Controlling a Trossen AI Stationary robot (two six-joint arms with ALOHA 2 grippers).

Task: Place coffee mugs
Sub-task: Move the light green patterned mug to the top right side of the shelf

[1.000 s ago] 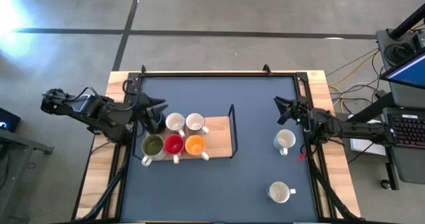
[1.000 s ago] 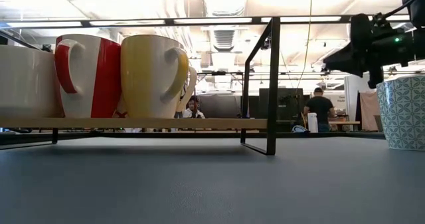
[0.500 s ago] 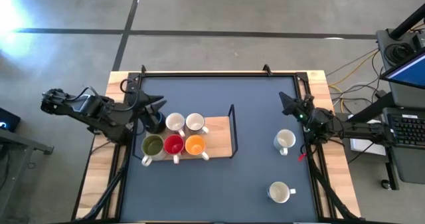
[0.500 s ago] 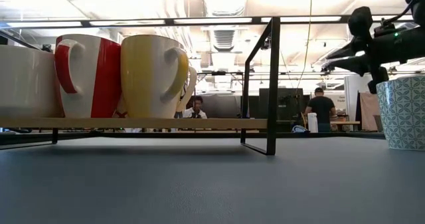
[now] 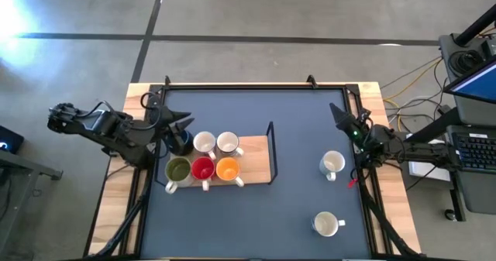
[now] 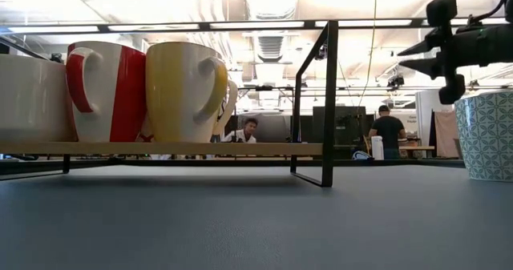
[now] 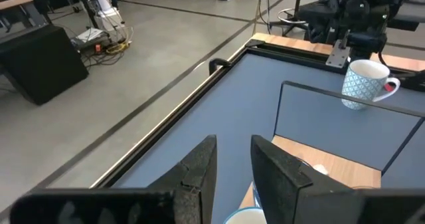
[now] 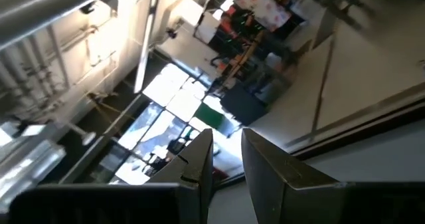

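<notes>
Eight mugs are what the job names, and I can count them all from above; six stand on the wooden rack [image 5: 256,156] at the left-centre of the tabletop [image 5: 294,214]. The front row holds the olive mug [image 5: 178,169], the red mug [image 5: 202,169] and the orange mug [image 5: 227,169], side by side and close to touching. The back row holds the dark blue mug [image 5: 180,142] and two white mugs [image 5: 204,142] [image 5: 227,142].

My left end effector [image 5: 186,124] hangs over the dark blue mug at the rack's back left corner; its fingers [image 7: 199,164] stand a narrow gap apart, and a pale mug rim [image 7: 242,217] shows low between them. They neither grip that rim nor straddle it.

My right end effector [image 5: 335,108] is raised near the right edge of the tabletop, tilted up toward the ceiling, its fingers [image 8: 199,154] slightly parted with nothing between them.

Just in front of it stands the patterned white mug [image 5: 332,164] — upright, apart from the fingers, well clear of the rack; the last white mug [image 5: 326,224] sits nearer the front edge, on the same side.

From tabletop height the red and orange mugs fill the left, handles showing — people work in the room behind.
</notes>
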